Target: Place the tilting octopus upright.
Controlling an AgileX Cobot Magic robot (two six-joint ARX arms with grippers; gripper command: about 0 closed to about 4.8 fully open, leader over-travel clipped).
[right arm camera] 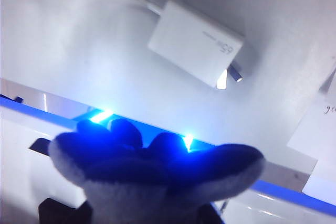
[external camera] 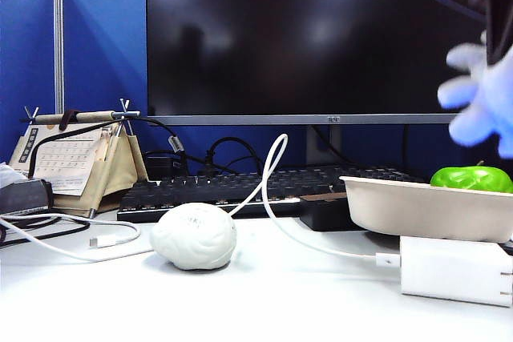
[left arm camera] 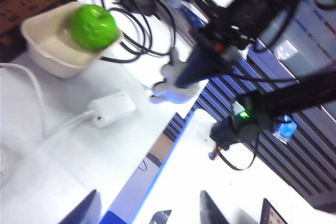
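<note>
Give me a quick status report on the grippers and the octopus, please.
Right gripper shut on octopus, aloft beyond the table edge. Left gripper open, empty. Charger and bowl sit nearby.

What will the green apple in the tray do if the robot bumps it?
The green apple looks round and smooth, so it would probably roll. The tray walls should likely stop it. The right gripper holds the octopus; the left gripper hangs open.

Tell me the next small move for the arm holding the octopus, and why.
Probably lower it to the bare table with its tentacles pointing down. The right gripper holds the octopus in the air, beyond the table edge. The left gripper is open and away from it.
</note>
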